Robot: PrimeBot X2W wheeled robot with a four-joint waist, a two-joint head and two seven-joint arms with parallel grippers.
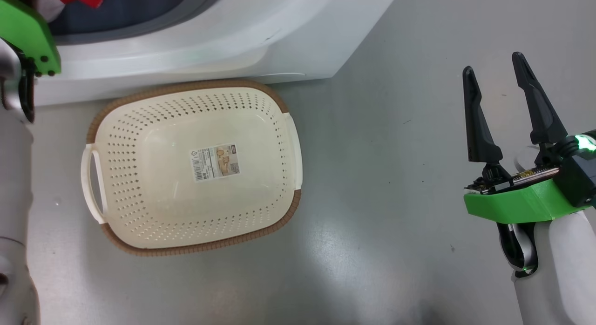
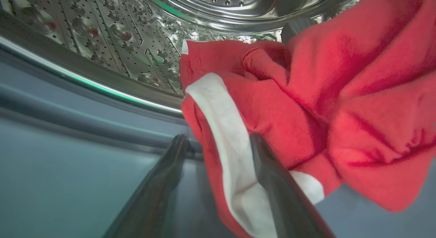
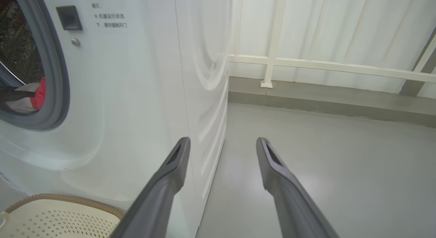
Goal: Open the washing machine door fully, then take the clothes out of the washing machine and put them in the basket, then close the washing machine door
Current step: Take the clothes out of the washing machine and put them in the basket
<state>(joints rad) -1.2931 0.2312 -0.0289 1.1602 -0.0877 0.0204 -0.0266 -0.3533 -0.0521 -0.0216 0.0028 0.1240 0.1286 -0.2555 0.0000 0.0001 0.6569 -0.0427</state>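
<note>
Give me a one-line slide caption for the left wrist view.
Open left gripper, fingers either side of the white trim on the red clothes, at the steel drum mouth.

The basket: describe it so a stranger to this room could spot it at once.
Find the big white front-loading washing machine. On the grey floor before it sits an oval cream perforated plastic basket. Its brown woven-look rim and inside label sticker mark it.

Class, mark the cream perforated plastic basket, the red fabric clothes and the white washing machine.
cream perforated plastic basket [image 1: 153, 185], head view, bare inner floor.
red fabric clothes [image 2: 357, 94], left wrist view, red fold.
white washing machine [image 3: 136, 94], right wrist view, front panel.
</note>
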